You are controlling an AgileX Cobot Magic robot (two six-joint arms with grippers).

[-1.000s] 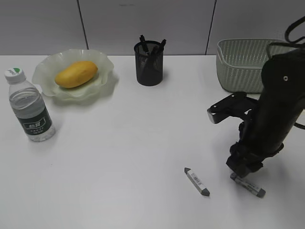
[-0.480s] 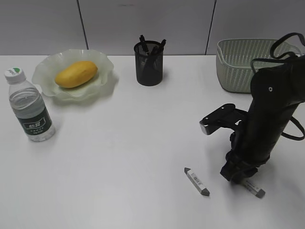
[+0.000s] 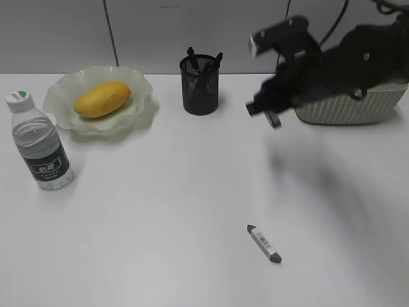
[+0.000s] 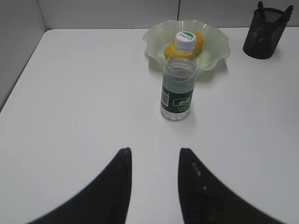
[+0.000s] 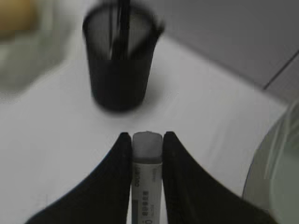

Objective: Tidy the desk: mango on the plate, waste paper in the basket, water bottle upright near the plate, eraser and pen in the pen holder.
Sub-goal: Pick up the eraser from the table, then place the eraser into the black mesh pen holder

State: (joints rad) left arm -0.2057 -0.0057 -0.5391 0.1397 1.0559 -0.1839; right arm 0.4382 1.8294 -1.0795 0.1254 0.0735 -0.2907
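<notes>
Grey eraser (image 5: 147,175) with white printed sleeve, clamped lengthwise in right hand (image 5: 145,140), aloft at 4 o'clock of black mesh pen holder (image 3: 200,84) holding dark pens. Mango (image 3: 102,98) on plate (image 3: 67,89). Left hand (image 4: 152,156) parted, empty.
</notes>
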